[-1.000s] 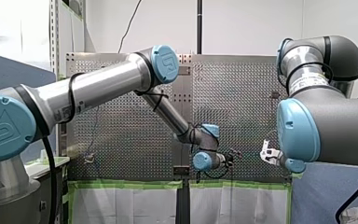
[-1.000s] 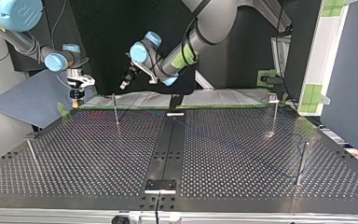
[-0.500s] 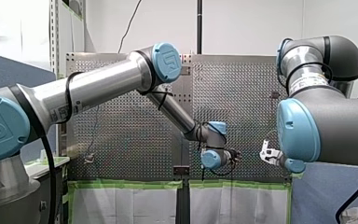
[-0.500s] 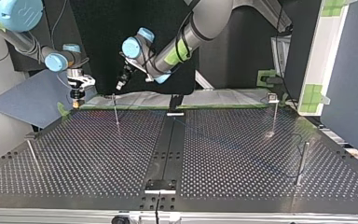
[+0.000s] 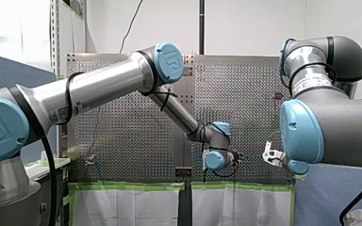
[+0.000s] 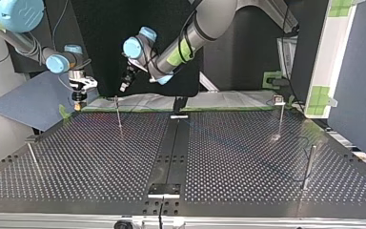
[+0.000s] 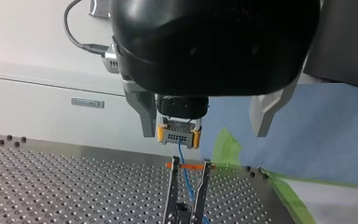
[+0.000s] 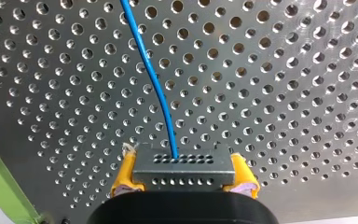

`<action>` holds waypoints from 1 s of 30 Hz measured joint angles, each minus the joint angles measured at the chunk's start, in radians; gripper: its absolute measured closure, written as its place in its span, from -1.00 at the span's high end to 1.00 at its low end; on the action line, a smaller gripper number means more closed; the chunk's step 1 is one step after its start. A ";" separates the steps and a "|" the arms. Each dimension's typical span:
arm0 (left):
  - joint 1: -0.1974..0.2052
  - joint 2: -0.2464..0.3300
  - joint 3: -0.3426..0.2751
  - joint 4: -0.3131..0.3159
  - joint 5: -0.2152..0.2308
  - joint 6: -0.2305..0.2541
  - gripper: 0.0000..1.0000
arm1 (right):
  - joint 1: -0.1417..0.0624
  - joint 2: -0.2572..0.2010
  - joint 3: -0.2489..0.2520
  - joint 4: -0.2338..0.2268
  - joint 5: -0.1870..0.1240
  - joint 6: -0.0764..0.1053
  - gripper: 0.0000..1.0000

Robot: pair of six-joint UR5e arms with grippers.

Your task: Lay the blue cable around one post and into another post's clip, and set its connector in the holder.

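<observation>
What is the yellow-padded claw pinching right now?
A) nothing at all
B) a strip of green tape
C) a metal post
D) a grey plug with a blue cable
D: in the right wrist view the right gripper is shut on the grey connector, with its yellow pads on either side and the blue cable running out of it.

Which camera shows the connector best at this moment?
The right wrist view: the connector sits close up between my right gripper's yellow pads, with its hole rows and the blue cable leaving it plain. The left wrist view shows it smaller, held ahead. The top view gives a speck; in the front view it cannot be made out.
</observation>
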 joint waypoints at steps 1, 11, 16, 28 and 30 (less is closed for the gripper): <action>-0.001 0.000 0.000 0.000 -0.001 0.000 1.00 | 0.000 0.000 0.000 0.000 0.000 0.000 -1.00; -0.002 0.000 0.000 -0.005 -0.008 0.000 1.00 | 0.002 0.000 0.000 0.000 0.000 0.000 -1.00; -0.001 0.000 0.000 -0.006 -0.008 0.000 1.00 | 0.003 0.000 0.000 0.000 0.000 0.000 -1.00; 0.002 0.000 0.000 -0.010 -0.008 0.000 1.00 | 0.003 0.000 0.000 0.000 0.000 0.000 -1.00; 0.002 0.000 0.000 -0.010 -0.008 0.000 1.00 | 0.003 0.000 0.000 0.000 0.000 0.000 -1.00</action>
